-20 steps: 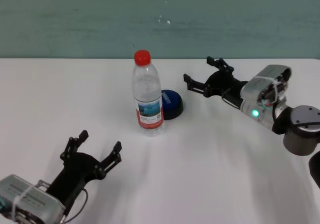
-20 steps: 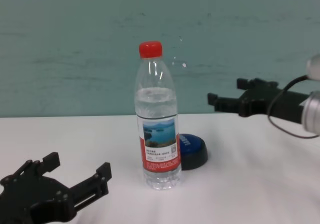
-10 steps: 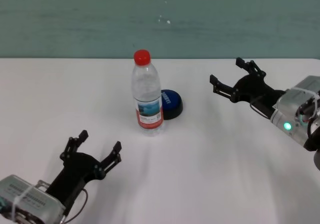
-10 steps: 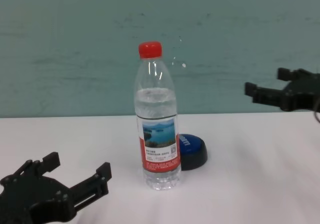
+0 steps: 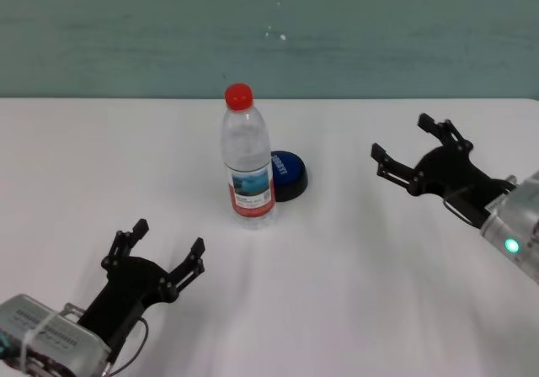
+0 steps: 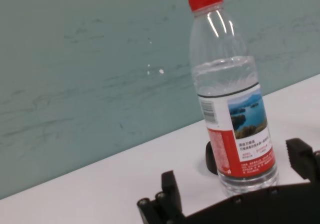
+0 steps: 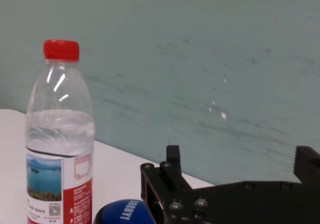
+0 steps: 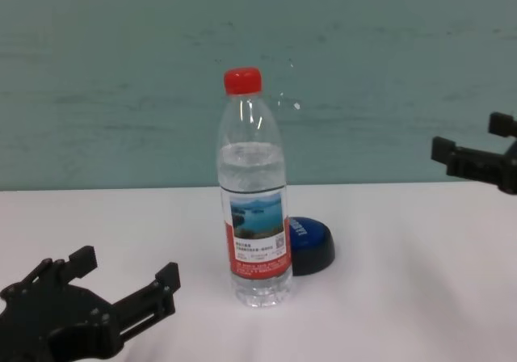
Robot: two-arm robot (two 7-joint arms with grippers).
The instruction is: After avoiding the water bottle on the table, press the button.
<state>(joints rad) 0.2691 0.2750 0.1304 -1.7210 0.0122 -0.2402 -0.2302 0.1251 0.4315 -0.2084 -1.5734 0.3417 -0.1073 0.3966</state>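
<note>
The water bottle (image 5: 249, 160) is seen upright near the middle of the white counter (image 5: 354, 293), red cap on. The blue button (image 5: 289, 174) is set just behind it and toward the robot's right, partly hidden by the bottle in the chest view. The right hand (image 5: 410, 154) is held above the counter, well apart from the button on the robot's right, its fingers spread and pointing toward the button. The left hand (image 5: 166, 253) is parked low at the near left, also spread, holding nothing.

The step in hand is judged to be the withdrawal of the right hand from the button, which is not yet pressed. It is best reached from the right and from behind, where the dome lies open, so that the bottle is never crossed. The hand should be brought above the dome first and then lowered straight down, one fingertip or the joined fingers being set on the dome's top. A sideways sweep at low height is to be avoided, since the tall bottle could be tipped by a light knock.
</note>
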